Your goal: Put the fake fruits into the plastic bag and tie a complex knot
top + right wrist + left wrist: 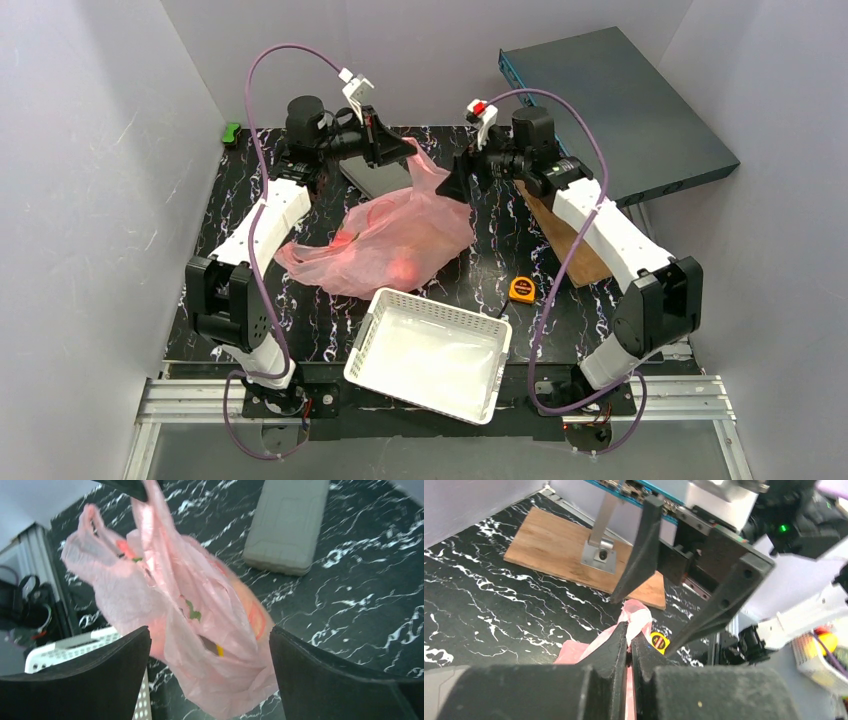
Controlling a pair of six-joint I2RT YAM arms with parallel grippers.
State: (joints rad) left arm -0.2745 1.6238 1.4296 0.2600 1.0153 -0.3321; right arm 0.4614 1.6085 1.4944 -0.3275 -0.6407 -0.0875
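Top view: thin crinkly pink plastic bag lies just behind white lattice basket. Red fake fruits glow through bag, shapes fuzzy.
Left wrist view: left claw pinched tight on pink handle strip, far behind basket.
Right wrist view: right claw wide, holding nothing. Bag shows between its fingers. Orange and red blobs inside, blurry. Bag bottom cut off.
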